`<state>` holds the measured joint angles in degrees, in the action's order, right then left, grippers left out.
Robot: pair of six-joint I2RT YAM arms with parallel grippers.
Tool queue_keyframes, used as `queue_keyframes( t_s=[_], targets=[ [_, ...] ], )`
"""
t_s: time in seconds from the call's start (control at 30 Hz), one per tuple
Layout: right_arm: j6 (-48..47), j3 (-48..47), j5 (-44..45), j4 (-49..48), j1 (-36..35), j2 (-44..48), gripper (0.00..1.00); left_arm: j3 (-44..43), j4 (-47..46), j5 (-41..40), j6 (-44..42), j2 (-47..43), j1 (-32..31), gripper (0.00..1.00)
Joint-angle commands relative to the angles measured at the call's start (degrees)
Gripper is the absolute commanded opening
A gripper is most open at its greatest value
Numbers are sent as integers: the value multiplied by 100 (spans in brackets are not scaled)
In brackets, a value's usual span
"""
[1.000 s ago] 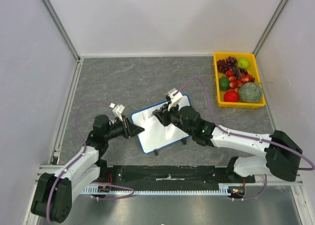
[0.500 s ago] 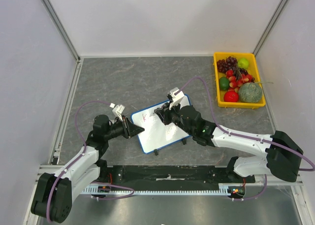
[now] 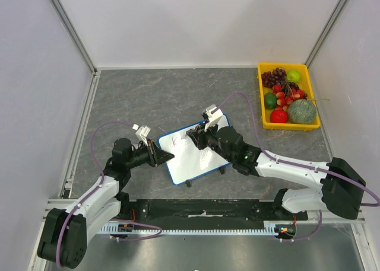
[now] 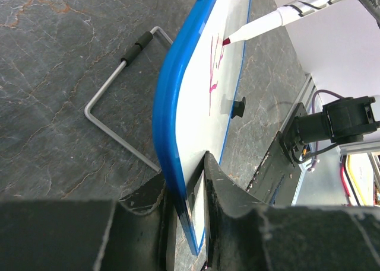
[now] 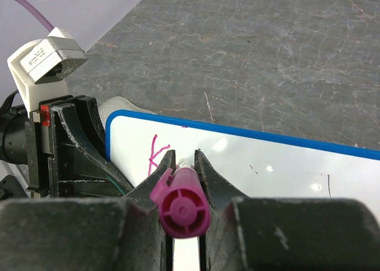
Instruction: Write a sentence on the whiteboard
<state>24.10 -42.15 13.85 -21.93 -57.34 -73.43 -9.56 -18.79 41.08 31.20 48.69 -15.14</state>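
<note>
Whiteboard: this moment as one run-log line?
left hand: shut on whiteboard edge | right hand: shut on marker | tip: at whiteboard | lettering: few magenta strokes

Grey marbled table [image 3: 148, 93]; whiteboard [image 3: 190, 158] standing near front; yellow fruit tray [image 3: 294, 127] far right.

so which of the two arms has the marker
The right arm's fingers are shut on the magenta marker, its tip at the whiteboard; the left arm's fingers only clamp the board's blue rim.

Yellow tray [image 3: 291, 126] of fruit [image 3: 301, 111], far-right on grey table [image 3: 148, 93].
</note>
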Motion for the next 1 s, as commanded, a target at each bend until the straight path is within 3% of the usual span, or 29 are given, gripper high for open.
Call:
queue_keyframes(
  t_s=[0.0,0.4,0.97],
  targets=[
    [-19,-179,-57,-171,65,48,0,33,-55,-223,-466,-43,28,2],
    [-19,-118,-426,-101,65,-128,0,42,-64,-223,-474,-52,19,2],
    [-45,225,-260,163,57,39,0,51,-64,-232,-466,-87,19,2]
  ],
)
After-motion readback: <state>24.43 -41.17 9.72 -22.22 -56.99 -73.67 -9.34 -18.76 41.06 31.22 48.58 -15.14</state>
